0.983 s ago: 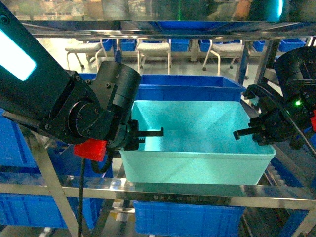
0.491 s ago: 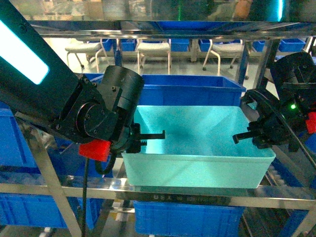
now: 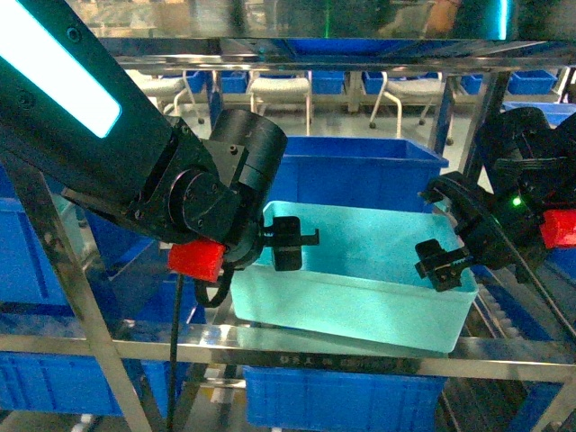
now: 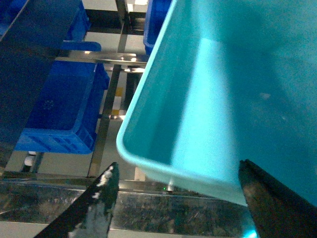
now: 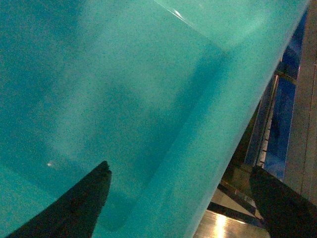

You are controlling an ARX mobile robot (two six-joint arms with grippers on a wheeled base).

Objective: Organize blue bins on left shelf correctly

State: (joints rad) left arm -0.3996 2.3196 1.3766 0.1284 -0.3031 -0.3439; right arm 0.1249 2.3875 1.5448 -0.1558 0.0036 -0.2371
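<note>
A light turquoise bin (image 3: 360, 292) sits tilted on the left shelf's front rail (image 3: 297, 346), its left end higher than its right. My left gripper (image 3: 290, 243) is open and straddles the bin's left wall. In the left wrist view, the gripper (image 4: 178, 166) has the bin's corner (image 4: 163, 148) between its slightly parted fingers. My right gripper (image 3: 438, 261) is open astride the right wall. In the right wrist view, one finger of that gripper (image 5: 179, 168) is inside the bin (image 5: 124, 99) and one outside.
A royal-blue bin (image 3: 360, 166) stands directly behind the turquoise one. More blue bins fill the tier below (image 3: 342, 396) and the left side (image 3: 36, 382). A slanted steel post (image 3: 67, 288) crosses at the left. White chairs (image 3: 279, 94) stand beyond the rack.
Both arms have moved only slightly. The turquoise bin has turned askew on the shelf and tipped, with its left end rising and its right front corner dropping.
</note>
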